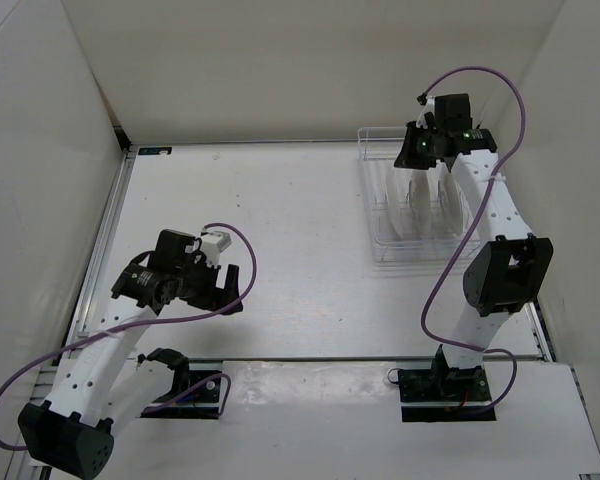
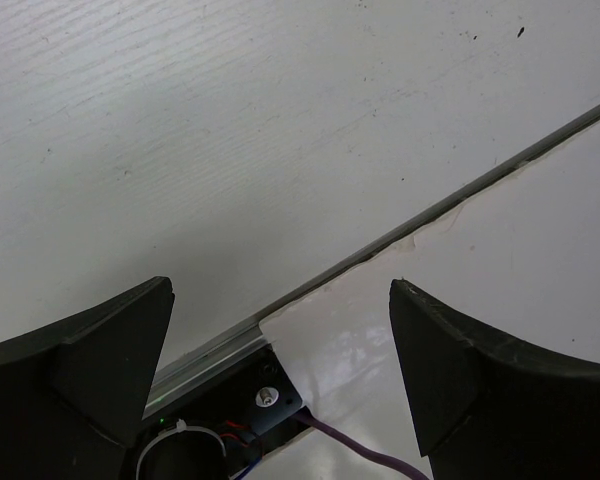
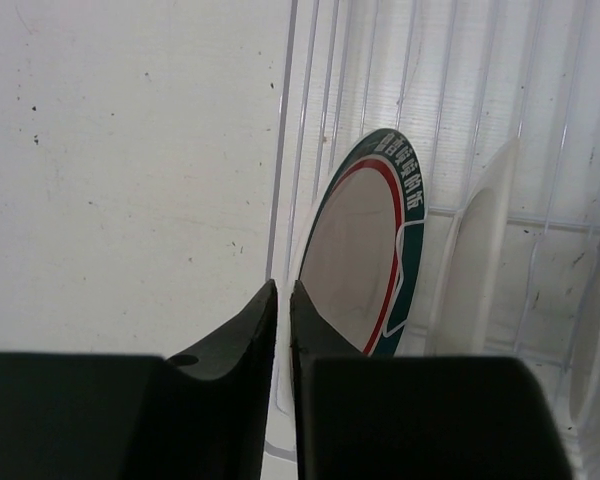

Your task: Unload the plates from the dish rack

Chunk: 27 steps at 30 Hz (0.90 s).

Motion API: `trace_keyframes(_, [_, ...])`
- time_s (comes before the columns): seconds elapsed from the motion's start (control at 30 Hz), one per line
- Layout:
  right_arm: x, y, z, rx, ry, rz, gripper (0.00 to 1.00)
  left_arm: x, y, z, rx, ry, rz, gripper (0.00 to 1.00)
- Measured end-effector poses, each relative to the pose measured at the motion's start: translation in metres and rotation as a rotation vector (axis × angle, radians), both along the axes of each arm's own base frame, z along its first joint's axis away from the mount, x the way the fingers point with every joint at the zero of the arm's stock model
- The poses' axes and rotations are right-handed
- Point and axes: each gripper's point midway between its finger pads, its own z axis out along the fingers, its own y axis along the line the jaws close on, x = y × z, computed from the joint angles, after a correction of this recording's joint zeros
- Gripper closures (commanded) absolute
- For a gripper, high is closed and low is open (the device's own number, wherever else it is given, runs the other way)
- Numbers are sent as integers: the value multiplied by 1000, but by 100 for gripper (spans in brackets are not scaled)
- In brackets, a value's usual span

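The dish rack (image 1: 380,215) stands at the back right of the table, and plates (image 1: 442,195) stand upright in it. In the right wrist view the nearest plate (image 3: 355,250) shows a green rim and a red inner ring. My right gripper (image 3: 284,285) is above that plate, not touching it. Its fingers are pressed almost together, with nothing held between them. A second plate (image 3: 480,240) stands edge-on beside it, and a third (image 3: 595,340) sits at the right border. My left gripper (image 1: 235,290) hovers open over the front left of the table, and nothing lies between its fingertips (image 2: 130,330).
White walls enclose the table on the left, back and right. A metal seam (image 2: 430,210) runs across the table's near edge by the arm bases. Purple cables loop from both arms. The rack's wires (image 3: 290,100) rise on both sides of the nearest plate.
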Motion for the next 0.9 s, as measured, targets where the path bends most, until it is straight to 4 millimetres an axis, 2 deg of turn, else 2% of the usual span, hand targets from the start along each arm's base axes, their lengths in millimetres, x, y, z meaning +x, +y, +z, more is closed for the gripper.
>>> trace_keyframes(0.03, [1, -1, 3, -1, -5, -2, 73, 0, 0, 0, 1, 1, 0, 0])
trace_keyframes(0.13, [0, 0, 5, -3, -10, 5, 62, 0, 0, -1, 2, 5, 0, 0])
trace_keyframes(0.37, [-6, 1, -10, -2, 30, 14, 62, 0, 0, -1, 2, 7, 0, 0])
trace_keyframes(0.57, [-16, 2, -38, 2, 105, 22, 75, 0, 0, -1, 3, 8, 0, 0])
trace_keyframes(0.9, [-15, 7, -42, 21, 118, 21, 96, 0, 0, -3, 7, 20, -1, 0])
